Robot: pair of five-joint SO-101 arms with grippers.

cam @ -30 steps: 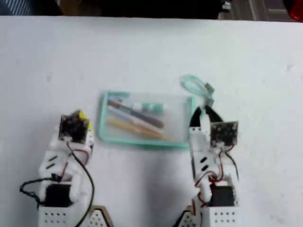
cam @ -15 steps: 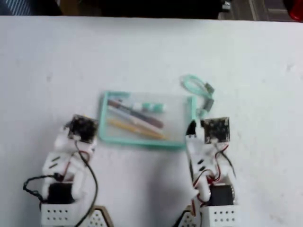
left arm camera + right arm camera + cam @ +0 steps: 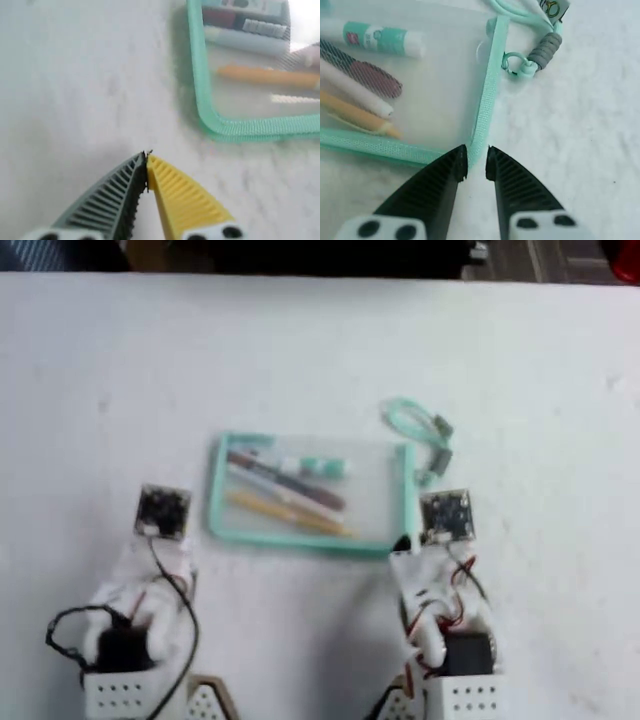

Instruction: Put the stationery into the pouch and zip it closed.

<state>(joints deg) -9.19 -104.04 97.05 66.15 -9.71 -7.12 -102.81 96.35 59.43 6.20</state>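
Stationery hazy behind pouch mesh, ends beyond frame

From here the pouch shows a fine-mesh, hazy see-through face, bound in woven mint cloth tape. The glue stick inside looks like slick plastic. The left pincer and the right pincer are matt, ribbed plastic. The white tabletop is matt and faintly mottled.
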